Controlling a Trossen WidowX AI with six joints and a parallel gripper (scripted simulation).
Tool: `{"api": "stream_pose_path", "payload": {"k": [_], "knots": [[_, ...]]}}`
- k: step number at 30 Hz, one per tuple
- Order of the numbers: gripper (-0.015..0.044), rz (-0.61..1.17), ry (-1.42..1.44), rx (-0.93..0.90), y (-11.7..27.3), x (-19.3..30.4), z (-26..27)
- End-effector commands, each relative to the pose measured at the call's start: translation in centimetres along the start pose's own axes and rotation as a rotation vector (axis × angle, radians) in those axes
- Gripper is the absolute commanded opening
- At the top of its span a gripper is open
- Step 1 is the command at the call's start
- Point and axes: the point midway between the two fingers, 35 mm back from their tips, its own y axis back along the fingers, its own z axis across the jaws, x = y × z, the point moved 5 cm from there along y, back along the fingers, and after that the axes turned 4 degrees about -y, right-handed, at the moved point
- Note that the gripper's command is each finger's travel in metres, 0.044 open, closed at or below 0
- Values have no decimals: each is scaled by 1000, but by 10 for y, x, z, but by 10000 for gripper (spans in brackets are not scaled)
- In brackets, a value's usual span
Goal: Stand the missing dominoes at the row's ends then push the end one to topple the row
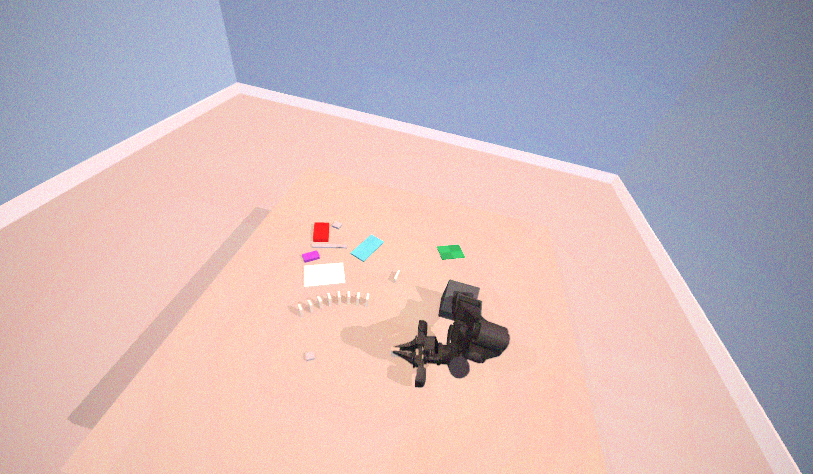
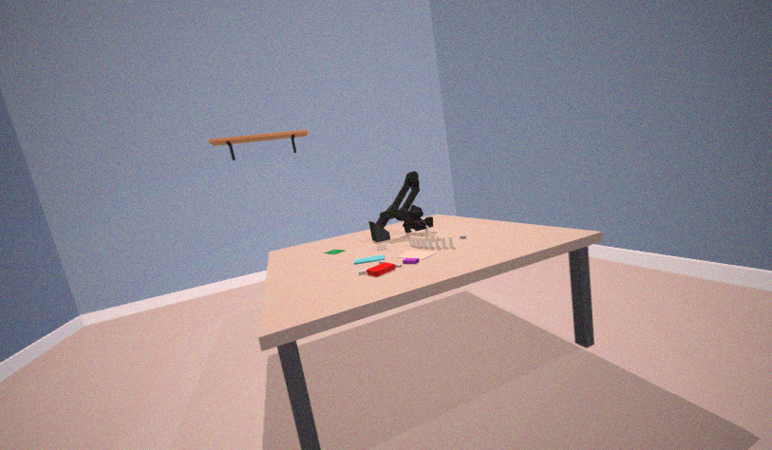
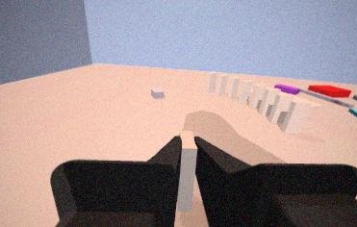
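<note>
My gripper (image 1: 396,351) (image 2: 426,227) (image 3: 186,141) is shut on a white domino (image 3: 188,178), held upright between the fingertips. It is off to the near-right side of the row, away from it; its exact height above the table is hard to tell. Several white dominoes stand in a slightly curved row; the end one nearest my gripper (image 1: 367,299) (image 3: 186,141) shows clearly, and the far end one (image 1: 300,309) (image 3: 212,82) stands apart from my fingers. Another pale domino (image 1: 396,274) (image 2: 382,247) lies flat beyond the row, on the arm base's side.
A small grey block (image 1: 309,356) (image 2: 462,236) (image 3: 158,93) lies near the row. A white sheet (image 1: 323,274), purple block (image 1: 310,256) (image 3: 287,89), red block (image 1: 321,231) (image 3: 329,90), grey bar (image 1: 329,246), cyan slab (image 1: 367,247) and green patch (image 1: 450,252) lie behind it.
</note>
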Motion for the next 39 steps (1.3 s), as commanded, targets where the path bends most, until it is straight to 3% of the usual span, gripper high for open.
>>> {"api": "stream_pose_path", "payload": {"k": [1, 7, 23, 39], "knots": [[26, 2, -6, -2, 0, 1, 0], [26, 2, -6, -2, 0, 1, 0], [440, 2, -6, -2, 0, 0, 0], [440, 0, -2, -1, 5, -47, 5]]}}
